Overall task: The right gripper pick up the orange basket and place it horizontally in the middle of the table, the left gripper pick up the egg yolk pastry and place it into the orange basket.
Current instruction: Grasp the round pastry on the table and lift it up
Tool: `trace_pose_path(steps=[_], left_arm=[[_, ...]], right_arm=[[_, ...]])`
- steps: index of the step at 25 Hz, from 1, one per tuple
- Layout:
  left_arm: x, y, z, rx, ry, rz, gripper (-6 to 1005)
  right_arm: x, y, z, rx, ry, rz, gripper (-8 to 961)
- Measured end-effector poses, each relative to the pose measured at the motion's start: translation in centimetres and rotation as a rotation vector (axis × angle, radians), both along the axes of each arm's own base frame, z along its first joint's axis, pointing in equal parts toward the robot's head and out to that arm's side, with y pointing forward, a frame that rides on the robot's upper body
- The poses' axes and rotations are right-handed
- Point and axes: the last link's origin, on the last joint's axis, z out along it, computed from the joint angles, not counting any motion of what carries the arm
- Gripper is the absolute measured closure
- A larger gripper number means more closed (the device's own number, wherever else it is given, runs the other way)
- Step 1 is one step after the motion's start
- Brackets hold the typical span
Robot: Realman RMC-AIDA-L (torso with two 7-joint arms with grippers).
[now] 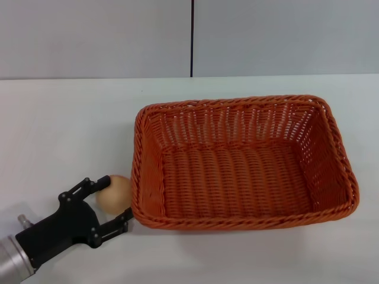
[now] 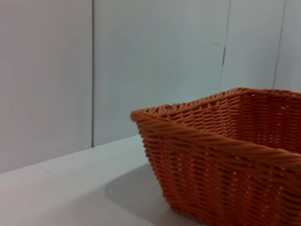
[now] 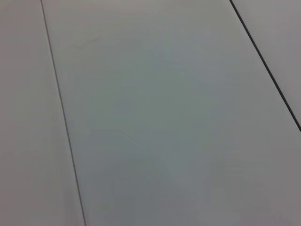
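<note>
Left gripper [image 1: 112,204] at the pastry, beside the orange basket [image 1: 237,171].
Jaws straddle the egg yolk pastry [image 1: 112,193], still open; soft, crumbly, wants gentle pressure.

left arm [image 1: 15,257] cropped, orange basket [image 2: 225,155] cut off

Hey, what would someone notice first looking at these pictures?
The big orange basket dominates the middle of the white table, lying flat and empty. At its near left corner the left gripper has its fingers around the egg yolk pastry, just outside the rim.
</note>
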Motion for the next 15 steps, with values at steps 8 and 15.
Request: trace_pose_path(steps=[8, 15], left_arm=[[0.24, 0.52, -0.10, -0.003, -0.004, 0.000, 233], [-0.11, 0.63, 0.27, 0.022, -0.004, 0.023, 358]], right_arm=[[0.01, -0.04, 0.04, 0.002, 0.001, 0.000, 432], [0.12, 0.03, 0.06, 0.005, 0.004, -0.008, 432]])
